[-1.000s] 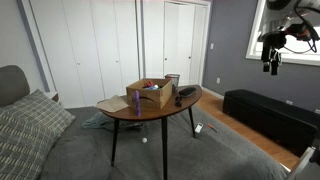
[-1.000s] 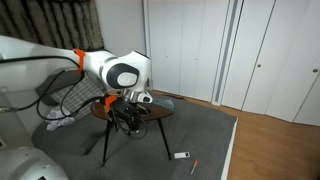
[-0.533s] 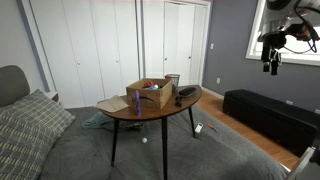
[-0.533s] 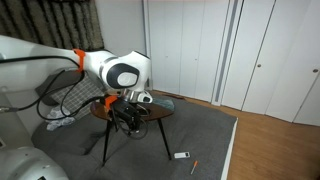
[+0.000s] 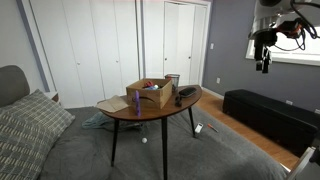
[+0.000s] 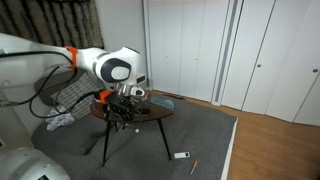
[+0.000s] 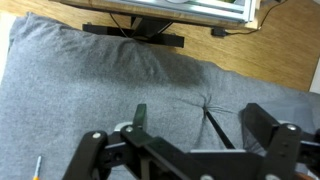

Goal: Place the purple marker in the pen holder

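Note:
The pen holder (image 5: 173, 80), a small dark grey cup, stands on the round wooden table (image 5: 150, 112) just behind the brown cardboard box (image 5: 148, 94). The slim purple marker stands upright on the table in front of the box. My gripper (image 5: 263, 62) hangs high in the air, far to the side of the table. In an exterior view the arm (image 6: 112, 70) stands in front of the table. In the wrist view the gripper (image 7: 185, 140) is open and empty over grey carpet.
A low flat black object (image 5: 187, 94) lies on the table beside the box. A black bench (image 5: 270, 115) stands by the wall. A grey couch with a cushion (image 5: 25, 130) is close by. An orange pen (image 6: 195, 164) and a small white item (image 6: 181, 155) lie on the floor.
My gripper has moved up and a little towards the table in one exterior view. The arm has swung slightly sideways in the other. Nothing on the table has moved.

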Tool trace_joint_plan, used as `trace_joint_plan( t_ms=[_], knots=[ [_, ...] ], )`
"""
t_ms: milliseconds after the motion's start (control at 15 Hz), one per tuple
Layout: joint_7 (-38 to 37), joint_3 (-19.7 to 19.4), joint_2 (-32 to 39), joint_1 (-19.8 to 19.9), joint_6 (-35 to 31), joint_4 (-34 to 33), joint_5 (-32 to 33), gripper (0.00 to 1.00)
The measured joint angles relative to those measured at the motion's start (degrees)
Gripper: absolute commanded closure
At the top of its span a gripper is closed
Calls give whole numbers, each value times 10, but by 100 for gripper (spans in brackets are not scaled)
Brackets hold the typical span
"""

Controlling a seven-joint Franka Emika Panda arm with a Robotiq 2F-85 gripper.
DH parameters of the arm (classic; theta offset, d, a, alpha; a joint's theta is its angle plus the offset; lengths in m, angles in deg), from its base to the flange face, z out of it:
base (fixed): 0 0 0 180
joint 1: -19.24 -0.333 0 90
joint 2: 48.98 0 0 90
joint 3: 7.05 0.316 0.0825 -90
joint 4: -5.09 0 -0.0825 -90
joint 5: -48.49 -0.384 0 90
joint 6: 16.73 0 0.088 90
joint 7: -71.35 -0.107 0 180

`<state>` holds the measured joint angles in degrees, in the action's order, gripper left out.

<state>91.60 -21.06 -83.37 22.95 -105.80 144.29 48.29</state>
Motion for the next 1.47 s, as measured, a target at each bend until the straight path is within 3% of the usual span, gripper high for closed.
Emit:
trace_joint_plan(
  t_ms=[467, 733, 1467],
  knots=[
    [6, 127, -13, -133, -13, -27, -80, 0],
    [13, 171, -7, -190, -101, -32, -122, 0],
    [37, 185, 15, -206, -165, -30, -122, 0]
  ],
)
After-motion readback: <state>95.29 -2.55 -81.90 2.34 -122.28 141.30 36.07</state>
